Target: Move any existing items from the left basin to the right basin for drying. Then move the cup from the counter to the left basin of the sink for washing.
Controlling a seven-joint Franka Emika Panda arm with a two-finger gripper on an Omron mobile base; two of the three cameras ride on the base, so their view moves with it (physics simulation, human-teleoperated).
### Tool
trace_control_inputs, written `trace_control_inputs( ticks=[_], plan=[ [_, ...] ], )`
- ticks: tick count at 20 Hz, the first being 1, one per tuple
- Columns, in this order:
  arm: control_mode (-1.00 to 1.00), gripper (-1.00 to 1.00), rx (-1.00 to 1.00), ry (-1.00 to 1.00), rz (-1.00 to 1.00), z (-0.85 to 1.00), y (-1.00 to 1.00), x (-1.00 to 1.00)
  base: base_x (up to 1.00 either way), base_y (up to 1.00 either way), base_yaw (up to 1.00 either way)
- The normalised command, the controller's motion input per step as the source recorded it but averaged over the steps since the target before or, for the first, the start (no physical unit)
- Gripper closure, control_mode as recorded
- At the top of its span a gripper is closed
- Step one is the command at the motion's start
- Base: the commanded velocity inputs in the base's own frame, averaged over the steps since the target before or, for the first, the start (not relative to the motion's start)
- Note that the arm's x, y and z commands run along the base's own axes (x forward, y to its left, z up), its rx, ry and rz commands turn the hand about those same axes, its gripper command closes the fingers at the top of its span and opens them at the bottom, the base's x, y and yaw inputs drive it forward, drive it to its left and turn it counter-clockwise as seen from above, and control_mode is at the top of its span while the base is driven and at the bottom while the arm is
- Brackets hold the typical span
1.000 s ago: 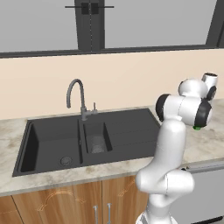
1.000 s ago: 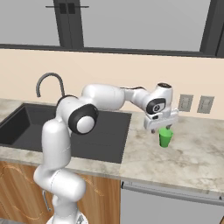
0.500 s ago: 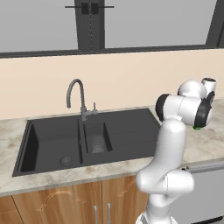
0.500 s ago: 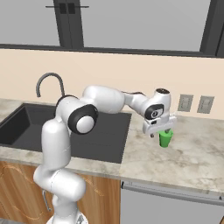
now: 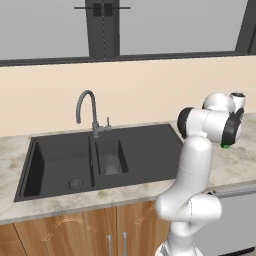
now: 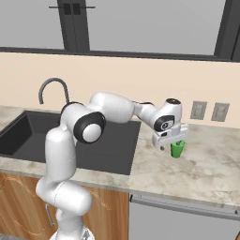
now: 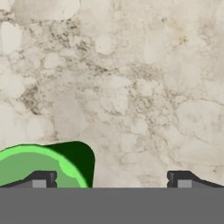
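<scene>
In the left base view the arm is hiding its hand behind its own elbow, right of the sink (image 5: pixel 100 155), whose wide left basin (image 5: pixel 60 167) and narrow right basin (image 5: pixel 111 159) are lying as half a second ago. In the right base view the gripper (image 6: pixel 171 144) is sitting lower than before, right over the green cup (image 6: pixel 177 149) on the counter (image 6: pixel 187 168). In the hand view the fingers (image 7: pixel 40 178) are standing wide, one overlapping the cup's (image 7: pixel 39 166) rim, the other over bare stone.
</scene>
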Motion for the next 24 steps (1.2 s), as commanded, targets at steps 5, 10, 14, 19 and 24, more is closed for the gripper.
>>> trace_control_inputs(
  ticks=[5, 10, 14, 19, 24],
  plan=[
    [-1.00, -1.00, 0.00, 0.00, 0.00, -0.11, 0.00, 0.00, 0.00, 0.00, 0.00],
    [-1.00, -1.00, 0.00, 0.00, 0.00, -0.10, 0.00, 0.00, 0.00, 0.00, 0.00],
    [-1.00, -1.00, 0.00, 0.00, 0.00, -0.16, 0.00, 0.00, 0.00, 0.00, 0.00],
    [-1.00, 1.00, 0.02, 0.07, 0.00, -0.18, 0.00, 0.00, 0.00, 0.00, 0.00],
    [-1.00, 1.00, 0.02, 0.00, 0.00, 0.00, 0.01, 0.00, 0.00, 0.00, 0.00]
  ],
)
